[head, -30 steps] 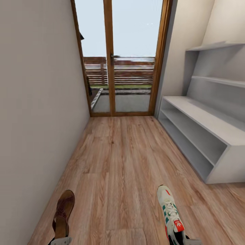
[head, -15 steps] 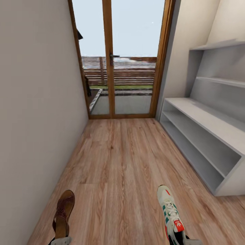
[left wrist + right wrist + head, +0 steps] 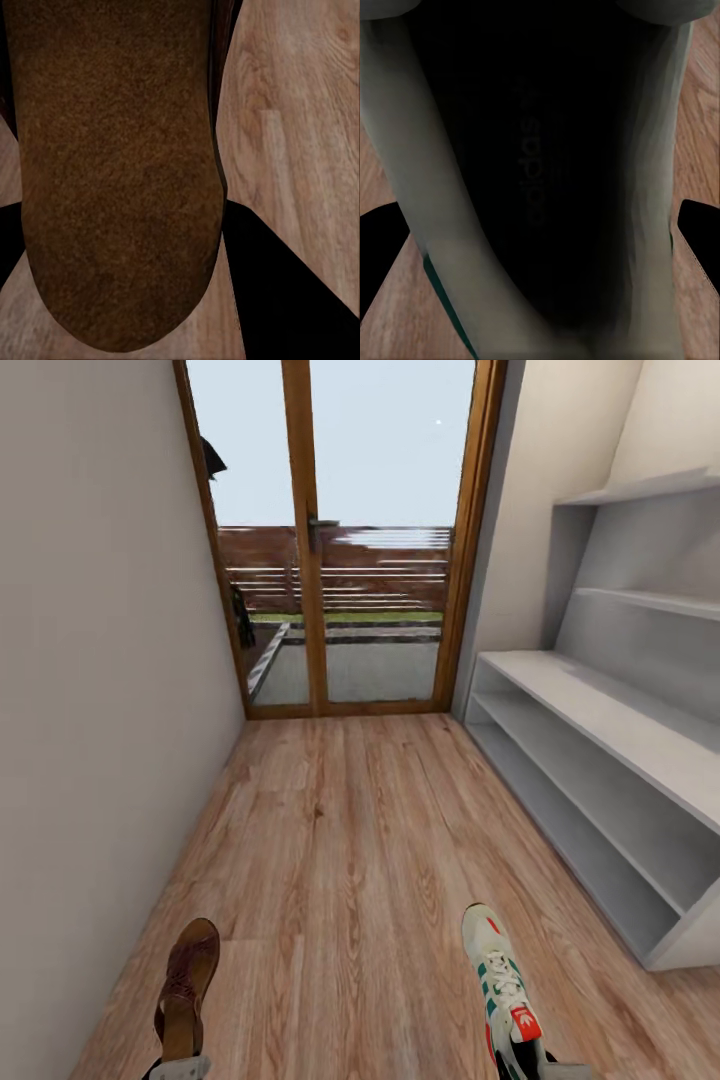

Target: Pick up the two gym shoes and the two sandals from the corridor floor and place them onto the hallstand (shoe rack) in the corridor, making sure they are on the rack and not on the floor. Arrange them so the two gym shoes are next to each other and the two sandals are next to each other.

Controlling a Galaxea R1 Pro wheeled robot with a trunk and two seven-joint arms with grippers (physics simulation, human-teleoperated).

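A sandal (image 3: 184, 990) is gripped in the left tool (image 3: 178, 1068) and a gym shoe (image 3: 504, 985) in the right tool (image 3: 540, 1068), both toe-forward above the corridor floor (image 3: 350, 860). The hallstand (image 3: 600, 760) lies ahead-right, nearer the gym shoe.

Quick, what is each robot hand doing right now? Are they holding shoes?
Left gripper: shut on the sandal.
Right gripper: shut on the gym shoe.
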